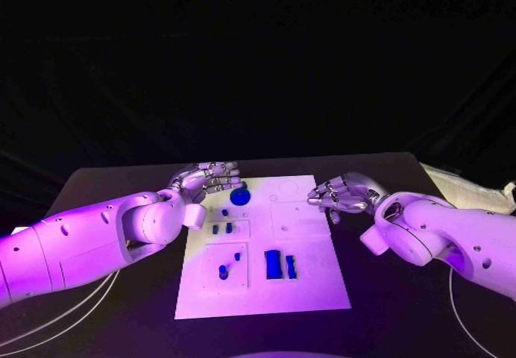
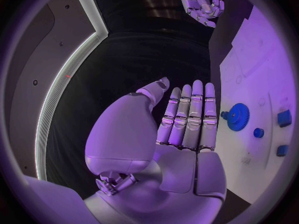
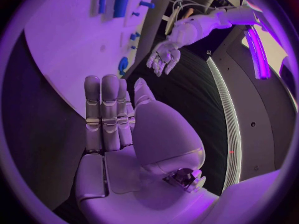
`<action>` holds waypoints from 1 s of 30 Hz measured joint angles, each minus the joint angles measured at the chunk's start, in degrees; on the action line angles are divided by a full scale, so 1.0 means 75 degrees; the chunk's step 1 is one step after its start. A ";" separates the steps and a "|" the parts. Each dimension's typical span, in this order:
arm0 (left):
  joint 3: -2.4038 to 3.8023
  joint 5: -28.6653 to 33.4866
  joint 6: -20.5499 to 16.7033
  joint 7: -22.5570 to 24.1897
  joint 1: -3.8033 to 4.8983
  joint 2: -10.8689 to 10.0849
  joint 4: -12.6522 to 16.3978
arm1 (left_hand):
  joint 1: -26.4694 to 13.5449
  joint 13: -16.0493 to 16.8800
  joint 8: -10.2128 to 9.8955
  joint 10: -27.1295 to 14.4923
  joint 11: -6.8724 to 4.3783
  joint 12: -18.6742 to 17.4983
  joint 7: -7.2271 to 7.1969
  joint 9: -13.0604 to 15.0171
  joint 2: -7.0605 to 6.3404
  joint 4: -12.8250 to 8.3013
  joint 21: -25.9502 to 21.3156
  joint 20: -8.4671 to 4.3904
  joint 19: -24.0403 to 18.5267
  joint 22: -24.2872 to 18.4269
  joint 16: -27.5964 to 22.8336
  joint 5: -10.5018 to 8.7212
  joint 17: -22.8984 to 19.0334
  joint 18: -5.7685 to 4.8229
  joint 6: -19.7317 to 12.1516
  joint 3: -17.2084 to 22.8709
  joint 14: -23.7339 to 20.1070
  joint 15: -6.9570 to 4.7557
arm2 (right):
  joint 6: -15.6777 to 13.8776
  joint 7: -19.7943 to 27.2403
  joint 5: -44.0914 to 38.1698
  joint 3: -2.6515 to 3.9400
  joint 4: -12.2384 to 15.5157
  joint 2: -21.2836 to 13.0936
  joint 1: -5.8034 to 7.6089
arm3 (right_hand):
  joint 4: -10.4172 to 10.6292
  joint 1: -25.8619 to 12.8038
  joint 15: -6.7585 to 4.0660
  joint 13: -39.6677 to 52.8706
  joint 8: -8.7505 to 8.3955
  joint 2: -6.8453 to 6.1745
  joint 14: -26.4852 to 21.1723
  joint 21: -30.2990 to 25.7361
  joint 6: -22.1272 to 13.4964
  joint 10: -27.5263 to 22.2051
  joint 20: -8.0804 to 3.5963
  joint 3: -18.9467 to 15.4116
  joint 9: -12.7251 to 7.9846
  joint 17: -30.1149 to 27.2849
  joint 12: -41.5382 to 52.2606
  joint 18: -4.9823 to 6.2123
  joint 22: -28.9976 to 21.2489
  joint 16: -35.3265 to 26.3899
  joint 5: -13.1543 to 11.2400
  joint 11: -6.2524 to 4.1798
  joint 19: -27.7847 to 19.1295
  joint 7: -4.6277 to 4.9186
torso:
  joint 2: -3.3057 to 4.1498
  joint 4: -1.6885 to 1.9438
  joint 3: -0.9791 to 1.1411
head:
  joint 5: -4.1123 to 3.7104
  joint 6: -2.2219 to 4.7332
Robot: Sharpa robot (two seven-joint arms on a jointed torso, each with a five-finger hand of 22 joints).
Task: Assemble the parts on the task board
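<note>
The flat white rectangular task board [image 1: 306, 283] lies on the black bench [image 1: 107, 179] between the two silver hands. The left hand [image 1: 204, 179] hovers at the board's far corner on its own side, fingers straight and close together, holding nothing. The round blue toothed gear [image 1: 240, 197] sits on the board just beside those fingertips. The right hand [image 1: 342, 194] hangs over the opposite far edge, fingers loosely curled, nothing in them.

Nearer the robot than either hand lie several small blue pegs [image 1: 225, 213] and two upright blue rectangular blocks [image 1: 274, 264]; whether they are seated or merely resting I cannot tell. So this fits either a layout waiting for fitting or a board already assembled with the hands drawn clear.

Bare board lies under the right hand, and open bench flanks both long edges.
</note>
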 measured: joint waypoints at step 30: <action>0.0069 -0.0168 -0.1057 0.0607 -0.0238 0.0694 -0.0644 | -0.4107 -0.0430 -0.1126 -0.3442 -0.0258 -0.1523 -0.0829 -0.0445 0.0681 -0.0011 -0.1148 -0.0492 -0.3422 -0.2135 -0.2105 -0.0720 -0.0760 -0.0376 -0.3319 -0.1780 -0.3720 -0.0110 | 0.0359 0.2388 0.3147 0.0210 -0.2200 0.1436 -0.0241 | -0.1060 -0.4776 0.0357 -0.4932 -0.0696 -0.0356 -0.4994 -0.5381 -0.3084 -0.3497 0.0309 0.0978 -0.2032 -0.4526 -0.2674 -0.0341 -0.4363 -0.4890 -0.0952 0.0138 -0.3522 -0.0302 | -0.0579 0.0294 -0.0074 | -0.0132 0.0819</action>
